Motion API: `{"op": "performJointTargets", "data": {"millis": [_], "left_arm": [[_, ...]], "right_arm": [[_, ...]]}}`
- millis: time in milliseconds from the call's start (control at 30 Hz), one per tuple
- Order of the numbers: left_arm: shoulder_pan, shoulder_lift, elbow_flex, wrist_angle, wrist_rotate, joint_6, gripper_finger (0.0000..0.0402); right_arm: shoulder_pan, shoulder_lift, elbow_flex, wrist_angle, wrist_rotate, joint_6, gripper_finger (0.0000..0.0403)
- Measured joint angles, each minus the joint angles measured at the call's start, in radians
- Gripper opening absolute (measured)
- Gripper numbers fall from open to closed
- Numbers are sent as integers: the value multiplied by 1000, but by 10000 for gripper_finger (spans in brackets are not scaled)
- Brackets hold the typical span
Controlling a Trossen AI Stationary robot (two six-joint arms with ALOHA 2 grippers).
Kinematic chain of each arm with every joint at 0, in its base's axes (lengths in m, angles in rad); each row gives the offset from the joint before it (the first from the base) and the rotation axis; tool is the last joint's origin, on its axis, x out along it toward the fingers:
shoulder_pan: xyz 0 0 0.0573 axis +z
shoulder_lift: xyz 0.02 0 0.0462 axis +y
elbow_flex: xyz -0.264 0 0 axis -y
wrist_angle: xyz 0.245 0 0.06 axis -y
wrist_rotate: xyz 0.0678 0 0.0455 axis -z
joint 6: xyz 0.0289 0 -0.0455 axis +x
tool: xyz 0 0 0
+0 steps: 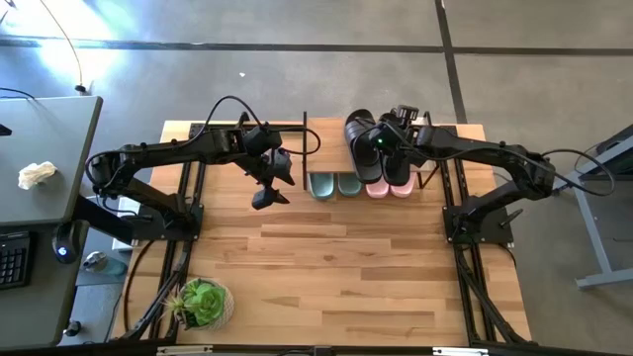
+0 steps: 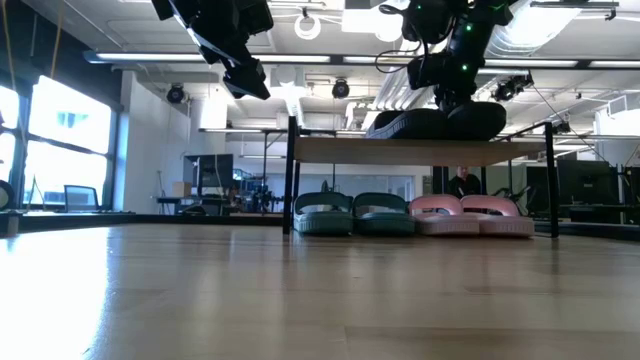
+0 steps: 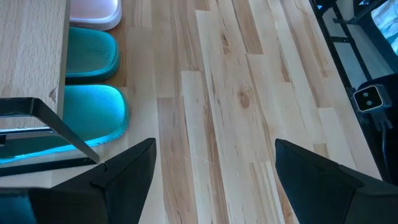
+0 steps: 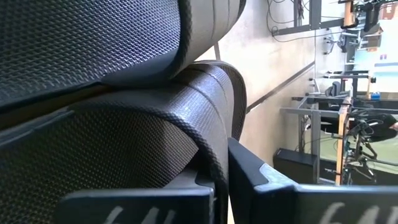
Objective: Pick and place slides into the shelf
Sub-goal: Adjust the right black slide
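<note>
The table (image 1: pixel 326 267) carries the shelf (image 2: pixel 420 150) at its far edge. Under the plank sit the green pair (image 2: pixel 355 213) and, just beside it, the pink pair (image 2: pixel 474 214); the black pair (image 2: pixel 440 122) lies on top of the plank. The right gripper (image 1: pixel 381 141) is down over the black slides with its fingers pressed together, apparently pinching the rim of one slide (the wrist view shows a textured sole right against them). The left gripper (image 1: pixel 271 190) hangs spread and empty above the table beside the shelf. All six slides look shelved, so this seems the final placement. Next, the right fingers need to part and lift straight up without dragging the slide off the plank.
</note>
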Motion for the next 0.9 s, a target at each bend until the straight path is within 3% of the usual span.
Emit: {"op": "performJointTargets", "data": {"millis": [333,900], "left_arm": [[0,0,0,0,0,0,308],[0,0,0,-2,0,0,308]], "right_arm": [[0,0,0,1,-29,0,9],[-2,0,0,1,-20,-8,115]]}}
